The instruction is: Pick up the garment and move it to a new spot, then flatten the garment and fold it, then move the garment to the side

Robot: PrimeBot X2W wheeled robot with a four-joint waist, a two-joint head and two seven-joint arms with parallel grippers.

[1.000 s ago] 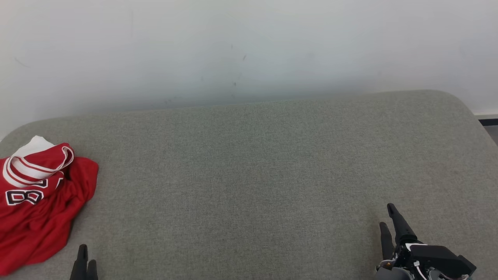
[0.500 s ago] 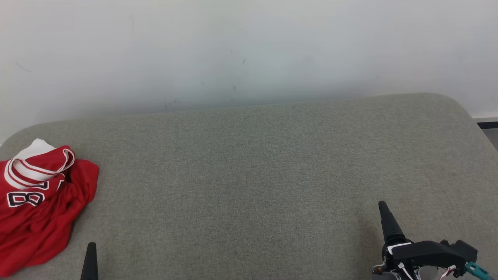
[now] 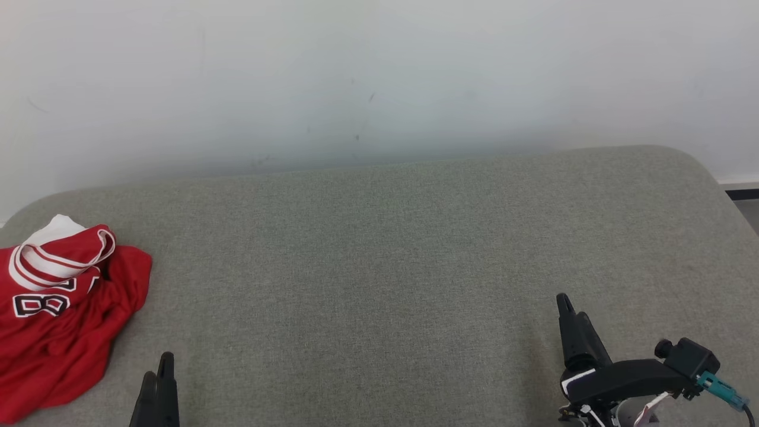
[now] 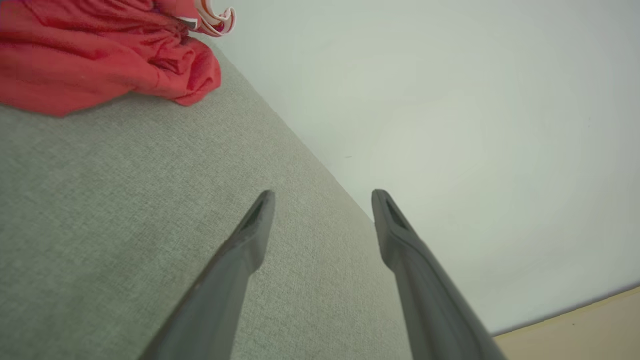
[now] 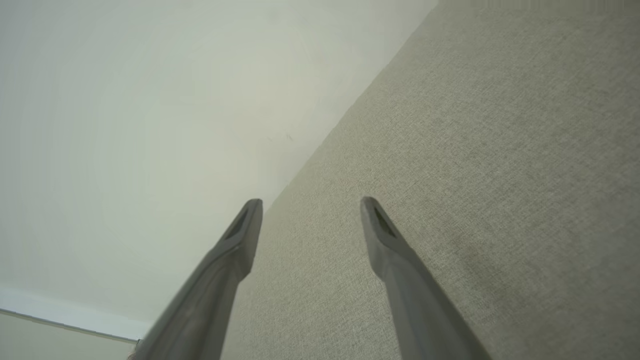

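The garment (image 3: 59, 320), a red jersey with white striped trim and black figures outlined in white, lies crumpled at the left end of a grey-green upholstered surface (image 3: 379, 249). Part of it runs past the left edge of the head view. The rest of the cushion stretches bare to the right, backed by a pale wall (image 3: 379, 77) on its far side.

The left gripper (image 3: 159, 365) hangs at the near edge, just right of the garment's near hem and clear of it. In the left wrist view its two dark fingers stand spread apart with nothing between them, and the red cloth bunches well beyond the tips, off to one side. A strip of beige floor (image 4: 590, 330) shows at that view's lower corner.

The right gripper (image 3: 570, 308) sits near the right end of the surface, well apart from the garment. Its fingers are likewise spread wide and empty in the right wrist view, pointing over bare fabric toward the wall.
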